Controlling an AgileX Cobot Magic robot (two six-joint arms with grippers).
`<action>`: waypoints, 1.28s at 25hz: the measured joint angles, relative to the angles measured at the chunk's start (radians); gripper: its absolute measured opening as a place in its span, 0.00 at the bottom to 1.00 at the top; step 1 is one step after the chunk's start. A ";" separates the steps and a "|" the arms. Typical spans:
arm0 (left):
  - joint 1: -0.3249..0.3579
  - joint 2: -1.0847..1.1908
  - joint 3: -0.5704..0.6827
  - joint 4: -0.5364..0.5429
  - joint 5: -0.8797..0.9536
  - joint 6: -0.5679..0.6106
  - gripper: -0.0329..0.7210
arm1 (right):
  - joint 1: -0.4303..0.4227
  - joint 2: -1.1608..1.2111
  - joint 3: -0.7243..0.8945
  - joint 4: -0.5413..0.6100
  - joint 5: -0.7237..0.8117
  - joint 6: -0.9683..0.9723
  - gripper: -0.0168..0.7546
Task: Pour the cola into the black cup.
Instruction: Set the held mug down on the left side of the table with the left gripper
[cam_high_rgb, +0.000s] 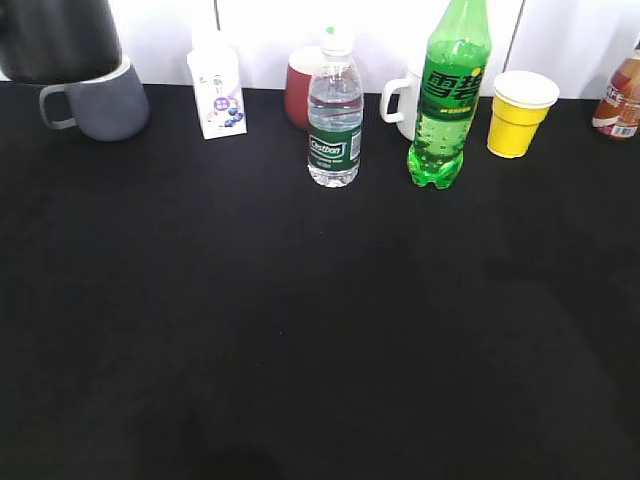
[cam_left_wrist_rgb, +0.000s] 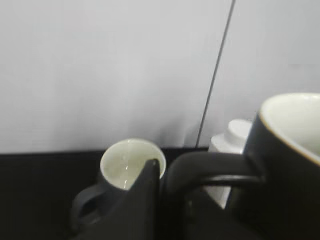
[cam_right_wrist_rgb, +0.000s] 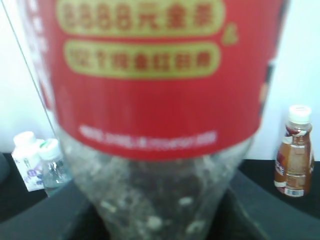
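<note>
The black cup (cam_high_rgb: 55, 40) hangs at the far left top of the exterior view, lifted above the grey mug (cam_high_rgb: 100, 100). In the left wrist view my left gripper (cam_left_wrist_rgb: 170, 200) is shut on its black handle, and the cup's body (cam_left_wrist_rgb: 290, 165) with its white inside is at the right. The cola bottle (cam_right_wrist_rgb: 155, 100) with its red label fills the right wrist view. My right gripper (cam_right_wrist_rgb: 155, 225) is shut round its clear lower part, which shows droplets and a dark tint. The cola and both grippers are out of the exterior view.
Along the back edge stand a small milk carton (cam_high_rgb: 217, 90), a red mug (cam_high_rgb: 300, 90), a water bottle (cam_high_rgb: 334, 115), a white mug (cam_high_rgb: 402, 100), a green soda bottle (cam_high_rgb: 447, 95), a yellow paper cup (cam_high_rgb: 520, 112) and a brown tea bottle (cam_high_rgb: 622, 95). The black table (cam_high_rgb: 320, 330) spreads in front.
</note>
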 joint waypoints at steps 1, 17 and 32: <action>-0.002 0.000 0.000 0.023 -0.001 0.037 0.10 | 0.000 0.000 0.008 -0.007 0.000 0.000 0.50; -0.128 0.379 0.387 -0.713 -0.692 0.583 0.10 | 0.000 0.000 0.010 -0.070 -0.008 0.000 0.50; -0.128 0.671 0.042 -0.618 -0.704 0.631 0.10 | 0.000 0.000 0.010 -0.093 -0.014 0.000 0.50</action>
